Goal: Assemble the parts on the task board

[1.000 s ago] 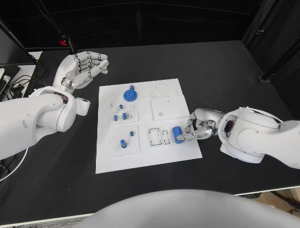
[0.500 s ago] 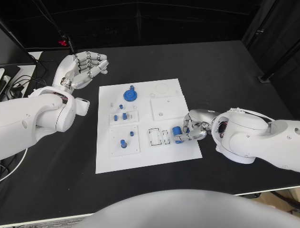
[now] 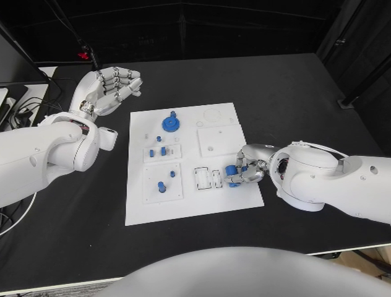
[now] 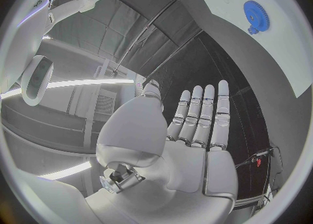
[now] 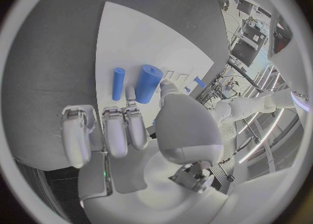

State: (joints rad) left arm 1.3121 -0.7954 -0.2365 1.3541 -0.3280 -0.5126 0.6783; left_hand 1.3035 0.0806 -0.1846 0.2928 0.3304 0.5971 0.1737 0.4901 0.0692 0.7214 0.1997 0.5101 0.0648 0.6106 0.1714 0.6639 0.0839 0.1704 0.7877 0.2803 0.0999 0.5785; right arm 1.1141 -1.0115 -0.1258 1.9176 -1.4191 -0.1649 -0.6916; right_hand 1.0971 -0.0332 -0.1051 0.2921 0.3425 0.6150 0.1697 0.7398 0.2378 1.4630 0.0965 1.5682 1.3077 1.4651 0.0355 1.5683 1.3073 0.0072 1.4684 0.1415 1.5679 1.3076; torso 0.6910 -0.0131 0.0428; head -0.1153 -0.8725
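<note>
Your right hand (image 3: 246, 166) pinches thick blue cylinder (image 5: 147, 83) at board (image 3: 187, 204) right edge; thinner blue peg (image 5: 118, 83) beside it. Your left hand (image 3: 111, 86) hovers far left, fingers close together, holding nothing.

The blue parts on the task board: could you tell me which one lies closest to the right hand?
The thick blue cylinder by the right hand fingertips, near the task board edge. The thin blue peg lies just beyond; the blue gear sits far away.
</note>
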